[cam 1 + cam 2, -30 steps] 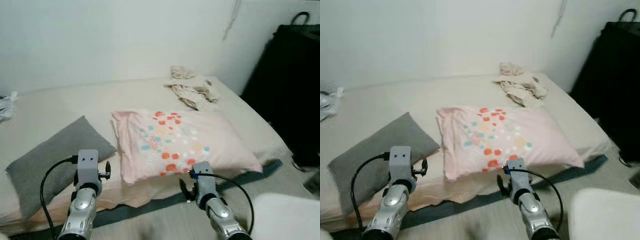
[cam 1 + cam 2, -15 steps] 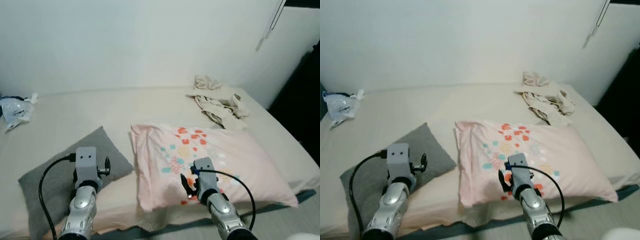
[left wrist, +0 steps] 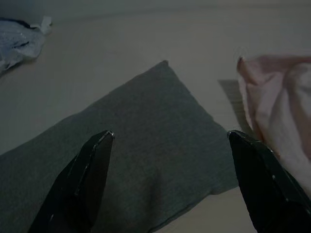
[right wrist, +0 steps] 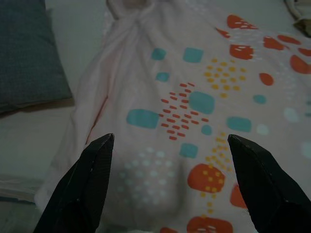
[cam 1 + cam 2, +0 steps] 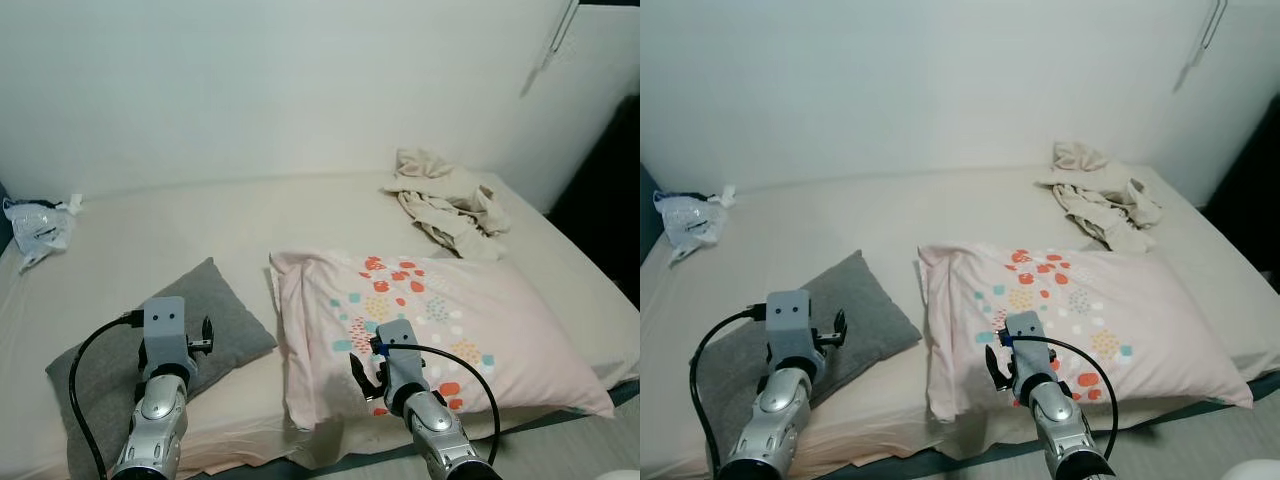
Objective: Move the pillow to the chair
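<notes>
Pink pillow [image 5: 440, 330]: near edge partly covered by the right arm and its tool [image 4: 170, 189]; far right corner sits inside the frame in the left eye view. Grey cushion [image 5: 150, 350]: near part hidden behind the left arm and its tool [image 3: 170, 184], left end cut by the edge in the left wrist view. Plastic bag [image 5: 35, 225] at the bed's far left: contents too small to tell, cut off at the frame edge in the left wrist view. Crumpled cloth [image 5: 445, 200]: kind of garment unclear. Dark object at far right [image 5: 610, 200]: cut off, unidentifiable.
</notes>
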